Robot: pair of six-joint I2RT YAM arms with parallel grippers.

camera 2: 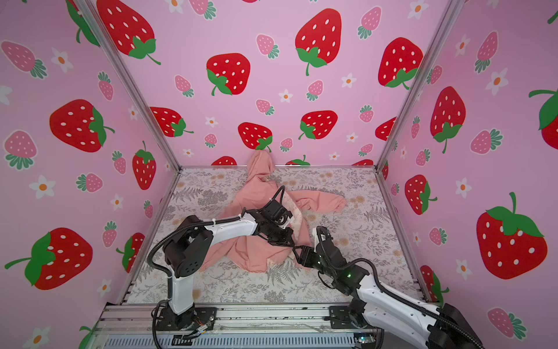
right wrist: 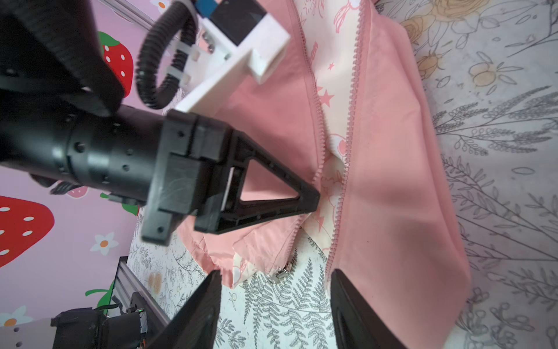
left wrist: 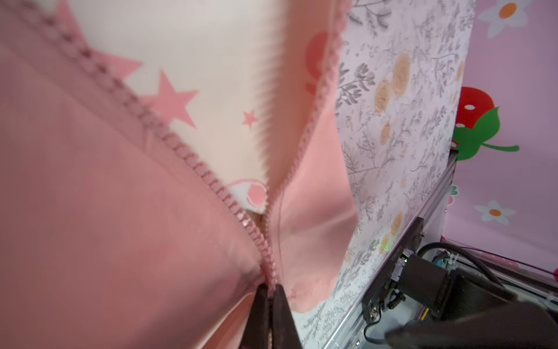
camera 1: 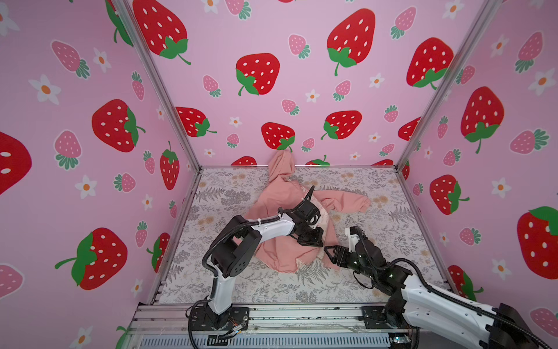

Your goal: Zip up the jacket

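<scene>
The salmon-pink jacket point(camera 1: 280, 196) point(camera 2: 256, 196) lies crumpled on the floral table, hood against the back wall, one sleeve stretched out to the right. Its front is unzipped, and cream lining point(right wrist: 335, 75) shows between the two rows of zipper teeth. My left gripper point(camera 1: 321, 244) point(camera 2: 291, 241) point(left wrist: 269, 291) point(right wrist: 317, 199) is shut on one toothed edge of the jacket, partway up the front. The silver zipper slider point(right wrist: 282, 273) hangs at the hem of that same side. My right gripper point(camera 1: 326, 250) point(camera 2: 297, 250) point(right wrist: 275, 273) stands open at the hem, with the slider between its fingers and untouched.
The floral table cover point(camera 1: 229, 287) is boxed in by strawberry-print walls point(camera 1: 302, 75) on three sides. An aluminium rail point(camera 1: 271, 314) carrying both arm bases runs along the front edge. The left arm's elbow point(camera 1: 232, 250) hangs over the jacket's lower left part.
</scene>
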